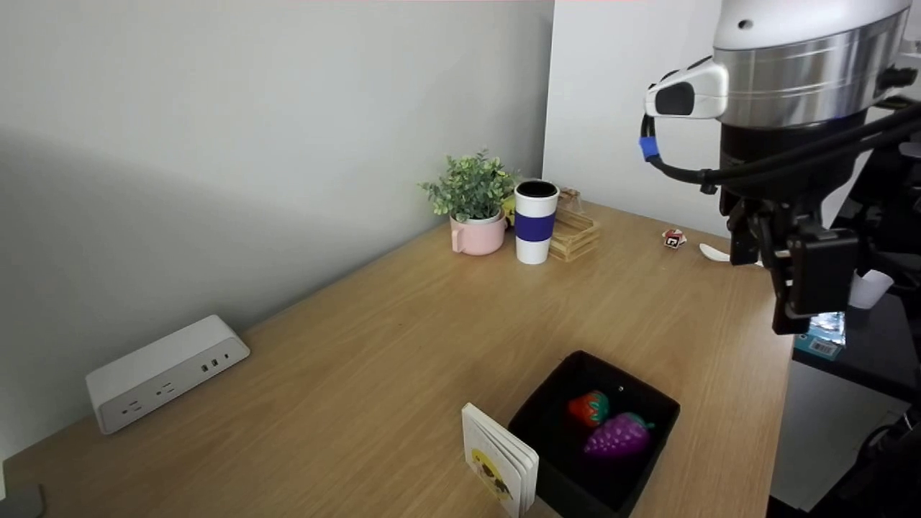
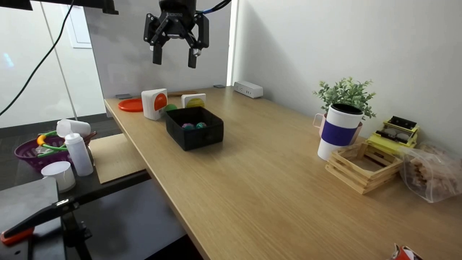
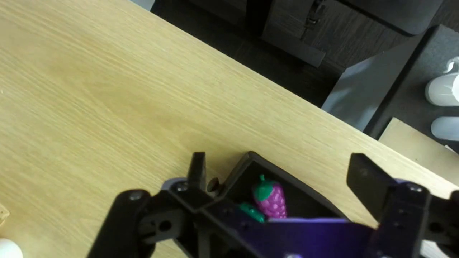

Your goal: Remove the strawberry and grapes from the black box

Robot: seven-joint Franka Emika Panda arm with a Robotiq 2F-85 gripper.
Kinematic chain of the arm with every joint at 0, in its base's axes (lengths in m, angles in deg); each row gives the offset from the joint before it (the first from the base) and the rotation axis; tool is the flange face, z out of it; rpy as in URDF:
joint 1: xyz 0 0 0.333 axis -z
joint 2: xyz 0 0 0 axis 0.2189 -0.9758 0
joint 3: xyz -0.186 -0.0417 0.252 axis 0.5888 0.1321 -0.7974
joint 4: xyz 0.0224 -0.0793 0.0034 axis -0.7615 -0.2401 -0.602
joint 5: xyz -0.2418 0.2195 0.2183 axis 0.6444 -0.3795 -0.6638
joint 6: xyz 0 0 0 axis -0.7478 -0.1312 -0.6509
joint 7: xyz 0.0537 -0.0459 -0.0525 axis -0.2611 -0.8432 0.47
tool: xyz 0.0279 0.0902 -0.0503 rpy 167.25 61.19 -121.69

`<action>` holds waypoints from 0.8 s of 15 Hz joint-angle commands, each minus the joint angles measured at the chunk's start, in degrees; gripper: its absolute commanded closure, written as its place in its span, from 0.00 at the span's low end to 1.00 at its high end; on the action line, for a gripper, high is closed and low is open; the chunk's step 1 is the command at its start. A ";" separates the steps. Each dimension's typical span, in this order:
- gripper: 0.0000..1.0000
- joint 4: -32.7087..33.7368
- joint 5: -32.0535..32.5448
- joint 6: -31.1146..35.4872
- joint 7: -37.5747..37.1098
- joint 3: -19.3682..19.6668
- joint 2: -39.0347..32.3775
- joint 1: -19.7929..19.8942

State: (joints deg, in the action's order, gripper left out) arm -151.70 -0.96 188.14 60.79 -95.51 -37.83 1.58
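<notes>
I've got Robotiq gripper (image 2: pixel 175 60) spread wide, empty, w/ toy grapes (image 3: pixel 273 201) below in blk box (image 2: pixel 204 138), long axis approx across jaw travel.

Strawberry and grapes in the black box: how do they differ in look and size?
The strawberry is red, the grapes purple. The strawberry looks smaller than the grapes. The strawberry is short and roundish, while the grapes form a longer, bumpy cluster. Both have green tops and lie in the black box.
</notes>
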 commanded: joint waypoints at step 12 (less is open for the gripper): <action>0.00 1.46 -1.41 8.58 3.38 0.85 -6.10 1.72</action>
State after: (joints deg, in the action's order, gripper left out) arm -151.94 -1.42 193.40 61.33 -95.04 -40.27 2.14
